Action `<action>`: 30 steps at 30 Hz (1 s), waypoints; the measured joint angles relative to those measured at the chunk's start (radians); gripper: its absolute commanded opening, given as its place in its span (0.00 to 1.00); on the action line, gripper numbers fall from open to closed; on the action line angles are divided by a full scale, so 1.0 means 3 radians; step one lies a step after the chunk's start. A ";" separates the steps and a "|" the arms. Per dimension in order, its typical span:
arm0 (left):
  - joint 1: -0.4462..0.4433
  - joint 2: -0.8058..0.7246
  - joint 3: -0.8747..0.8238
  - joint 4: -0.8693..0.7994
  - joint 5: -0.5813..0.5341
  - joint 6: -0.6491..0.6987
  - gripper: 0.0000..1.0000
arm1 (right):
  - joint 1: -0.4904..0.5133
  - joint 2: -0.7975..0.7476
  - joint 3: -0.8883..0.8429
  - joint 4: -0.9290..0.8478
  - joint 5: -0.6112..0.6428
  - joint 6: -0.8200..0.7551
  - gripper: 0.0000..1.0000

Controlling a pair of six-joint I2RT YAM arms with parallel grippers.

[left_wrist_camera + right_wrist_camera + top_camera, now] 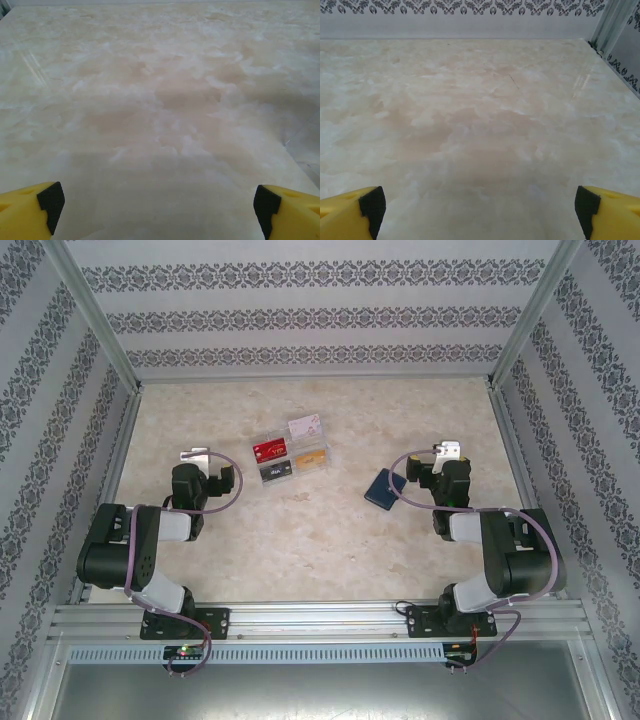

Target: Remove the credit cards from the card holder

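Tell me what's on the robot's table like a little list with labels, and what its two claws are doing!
table: pale, marbled
red card: back left of a four-card block
white-pink card: back right
black card: front left
orange card: front right
card holder: dark blue, lying apart from the cards, to their right
left gripper: open, holding nothing
right gripper: open, holding nothing

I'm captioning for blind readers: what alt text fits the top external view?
Four credit cards, red, white-pink, black and orange, lie in a two-by-two block on a marbled table; the navy card holder lies apart to their right, beside the right gripper. The left gripper sits left of the cards.
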 measured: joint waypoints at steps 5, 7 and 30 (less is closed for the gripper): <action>0.0000 -0.0001 0.0000 0.0001 0.0001 0.0000 0.99 | -0.0001 0.0000 0.0000 0.0000 0.0000 0.0000 0.98; 0.0000 0.0000 0.0000 0.0001 0.0001 0.0000 0.99 | -0.0001 0.0000 0.0000 0.0000 0.0000 0.0000 0.98; 0.0000 -0.0009 0.0000 -0.0010 -0.0039 -0.0003 0.99 | -0.0001 0.0001 0.0000 0.0000 -0.0004 0.0000 0.98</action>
